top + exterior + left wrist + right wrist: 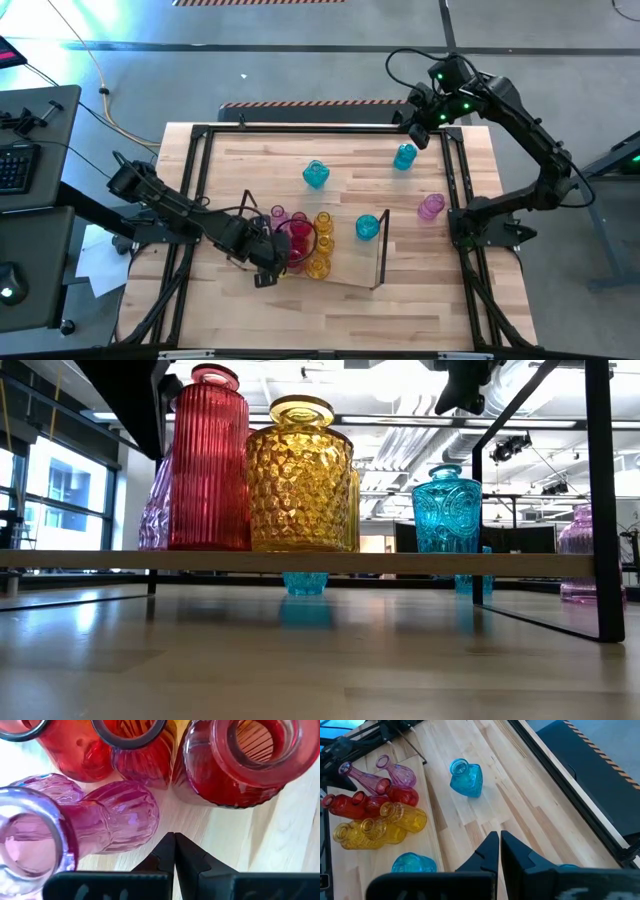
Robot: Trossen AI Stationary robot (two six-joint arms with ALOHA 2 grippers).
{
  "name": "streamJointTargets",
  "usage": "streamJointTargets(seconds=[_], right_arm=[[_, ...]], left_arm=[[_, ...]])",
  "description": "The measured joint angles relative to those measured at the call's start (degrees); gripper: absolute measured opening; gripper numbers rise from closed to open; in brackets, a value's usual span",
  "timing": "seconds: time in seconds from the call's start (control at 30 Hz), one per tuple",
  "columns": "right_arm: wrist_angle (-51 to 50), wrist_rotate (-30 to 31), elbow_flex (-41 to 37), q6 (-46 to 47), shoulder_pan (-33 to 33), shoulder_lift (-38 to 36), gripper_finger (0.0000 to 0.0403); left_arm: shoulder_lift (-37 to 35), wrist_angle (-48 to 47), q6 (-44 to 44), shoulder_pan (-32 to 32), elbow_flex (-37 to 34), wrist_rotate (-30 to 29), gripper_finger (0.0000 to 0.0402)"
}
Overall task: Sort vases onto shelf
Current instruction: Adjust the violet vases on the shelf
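Your left gripper point(174, 851) sits pinched fully closed and empty at the left end of the low wooden shelf point(350, 275), just beside a ribbed pink glass vase point(117, 817) and a ribbed red glass vase point(235, 762) standing on it, touching neither. Yellow-amber faceted vases point(322, 225) and one cyan vase point(367, 226) share that shelf. Your right gripper point(499, 851), also closed with nothing in it, hovers over the table's far right corner, with a cyan glass vase point(466, 778) on the wood well ahead of it.
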Motion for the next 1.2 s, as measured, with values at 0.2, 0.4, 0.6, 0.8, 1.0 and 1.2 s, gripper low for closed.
streamJointTargets(seconds=[0.2,0.4,0.6,0.8,1.0,1.2], right_arm=[[0.0,0.0,0.0,0.2,0.0,0.0,0.0],[0.0,-0.1,0.0,0.4,0.2,0.0,0.0],[0.0,-0.2,0.0,0.5,0.2,0.0,0.0],[-0.1,-0.3,0.0,0.5,0.2,0.0,0.0],[-0.5,-0.8,0.0,0.5,0.2,0.0,0.0],[-0.6,-0.9,0.0,0.5,0.2,0.0,0.0]], left_arm=[[0.0,-0.2,-0.5,0.0,0.0,-2.6,0.0],[0.0,-0.6,-1.1,-0.2,0.0,-1.4,0.0],[0.0,-2.1,-2.5,-0.2,0.0,-3.2,0.0],[0.0,-2.2,-4.1,-0.2,0.0,-5.0,0.0],[0.0,-2.3,-5.4,-0.2,0.0,-5.7,0.0],[0.0,-2.5,-6.5,-0.2,0.0,-6.1,0.0]])
